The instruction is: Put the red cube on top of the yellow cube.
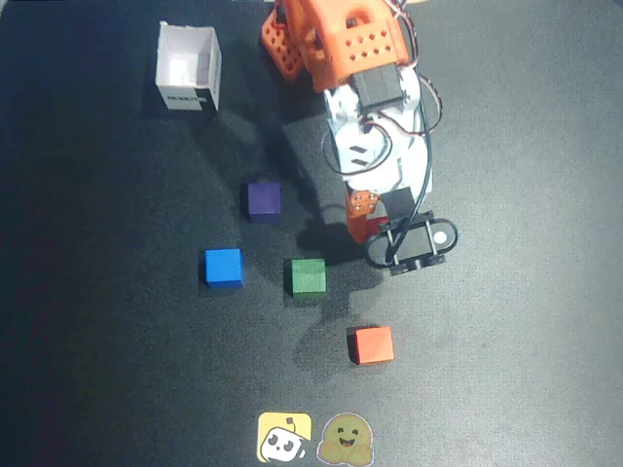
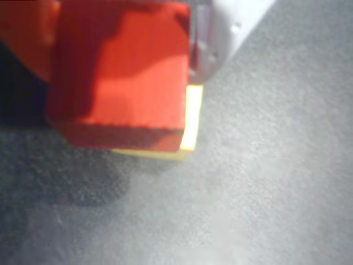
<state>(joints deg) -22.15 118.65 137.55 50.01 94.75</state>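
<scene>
1. In the wrist view, the red cube fills the upper left of the frame, pinched between the gripper's orange finger on the left and a pale finger on the right.
2. Only the wrist view shows the yellow cube: a thin pale strip peeks out along the red cube's right and lower edges, directly beneath it. Whether the two touch cannot be told.
3. The overhead view hides the yellow cube under the arm; a bit of the red cube shows beside the gripper's orange tip, over the dark table.
4. The overhead view alone shows the surroundings: a green cube just left of the gripper, a purple cube and blue cube farther left, an orange-red cube below it.
5. A white box stands well up-left; two stickers lie at the bottom edge.
</scene>
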